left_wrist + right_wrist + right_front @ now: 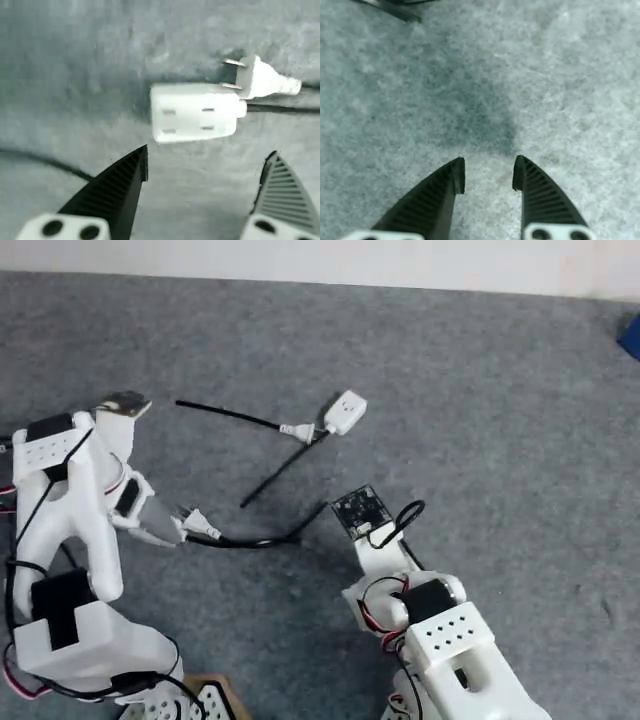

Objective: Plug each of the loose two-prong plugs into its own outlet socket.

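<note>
The near plug [203, 525] lies on the grey surface [480, 390] at the near left, right next to the left arm [70, 540]. Its black cord [260, 540] runs off to the right.

The left end effector [208, 150] is released. Its two fingers are spread wide and there is nothing between them. Just past its tips the near socket [192, 112] lies flat, white, with its slots facing up. The near plug lies just beside the end of this socket where the socket's own cord comes out. The plug is not in the slots, and one prong lies against the socket's edge.

Farther away, in the middle, the far plug [292, 428] lies just left of the far socket [346, 412]. I cannot tell if these two touch.

The right arm [440, 630] is at the near side, right of the middle. The right end effector [489, 160] is released too. Its fingers are a little apart, with nothing between them, over bare grey surface.
</note>
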`<state>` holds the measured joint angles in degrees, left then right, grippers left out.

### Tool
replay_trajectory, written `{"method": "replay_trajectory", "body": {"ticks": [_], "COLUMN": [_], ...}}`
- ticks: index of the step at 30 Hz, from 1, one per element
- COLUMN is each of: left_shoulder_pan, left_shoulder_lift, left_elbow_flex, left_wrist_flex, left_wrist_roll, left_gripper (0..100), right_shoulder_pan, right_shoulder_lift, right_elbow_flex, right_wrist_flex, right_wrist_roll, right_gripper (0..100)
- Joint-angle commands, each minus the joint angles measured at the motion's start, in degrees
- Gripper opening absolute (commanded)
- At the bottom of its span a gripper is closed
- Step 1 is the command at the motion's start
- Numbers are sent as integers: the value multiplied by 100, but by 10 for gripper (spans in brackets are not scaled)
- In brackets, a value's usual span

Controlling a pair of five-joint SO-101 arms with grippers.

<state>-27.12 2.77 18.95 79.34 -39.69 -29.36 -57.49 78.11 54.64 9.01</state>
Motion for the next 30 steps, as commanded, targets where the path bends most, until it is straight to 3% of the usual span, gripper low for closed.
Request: {"method": "replay_trajectory", "body": {"ticks": [1,3,7,14,19,25,30], "left_shoulder_pan": [-488,-488,-127,611,919,901,1165], "left_shoulder_lift": [-84,-48,31,585,910,1042,989], "left_elbow_flex": [207,242,356,382,400,409,347], "left_wrist_flex": [-431,-958,-1864,-2400,-2391,-2215,-1187], "left_wrist_roll": [-5354,-5908,-5925,-6127,-6101,-6101,-6048], "left_gripper": [319,295,329,337,325,62,7], "right_shoulder_pan": [75,66,66,66,66,66,66], "right_shoulder_lift": [-110,-110,-110,-110,-110,-110,-110], "right_elbow_flex": [-31,-22,-22,-22,-22,-31,-40], "right_wrist_flex": [-92,-92,-92,-92,-92,-92,-84], "right_wrist_roll": [79,202,220,229,229,229,229], "right_gripper": [163,163,163,163,163,163,163]}}
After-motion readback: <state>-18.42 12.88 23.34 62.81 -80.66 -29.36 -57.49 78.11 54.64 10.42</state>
